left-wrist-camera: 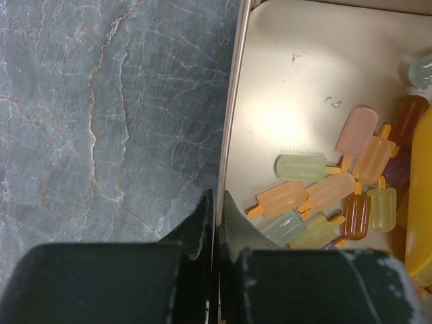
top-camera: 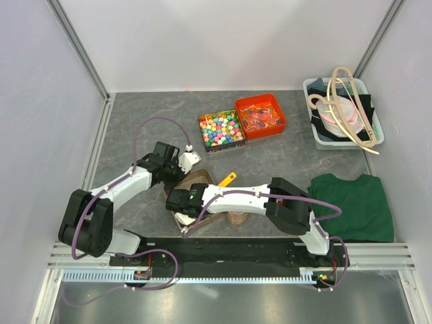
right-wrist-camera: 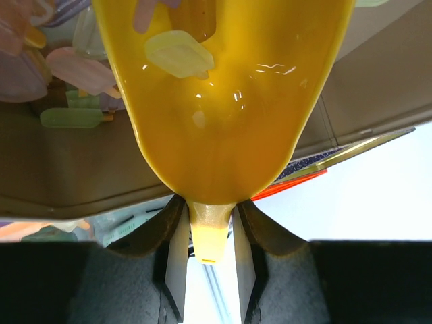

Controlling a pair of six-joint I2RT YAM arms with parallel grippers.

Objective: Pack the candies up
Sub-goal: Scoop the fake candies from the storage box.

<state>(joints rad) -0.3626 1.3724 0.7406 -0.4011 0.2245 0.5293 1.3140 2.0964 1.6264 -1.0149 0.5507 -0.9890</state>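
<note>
The candies [left-wrist-camera: 282, 194] are small pastel popsicle-shaped pieces lying in a pale metal tin [left-wrist-camera: 290, 81]. My left gripper [left-wrist-camera: 216, 202] is shut on the tin's left rim, one finger inside and one outside. In the top view it [top-camera: 177, 171] sits at the tin [top-camera: 198, 178]. My right gripper [right-wrist-camera: 210, 233] is shut on the handle of a yellow scoop [right-wrist-camera: 223, 121], which holds a pale yellow candy [right-wrist-camera: 179, 54] and another. More candies [right-wrist-camera: 77, 71] lie beside the scoop. The scoop's edge shows in the left wrist view [left-wrist-camera: 420, 202]. The right gripper [top-camera: 177, 201] is at the tin's right side.
A tray of bright multicoloured candies [top-camera: 221, 129] and a red tray [top-camera: 260, 116] stand behind the tin. A white bin with hangers [top-camera: 343, 111] is at the back right. A green cloth [top-camera: 351, 206] lies right. The yellow scoop's handle sticks out past the tin.
</note>
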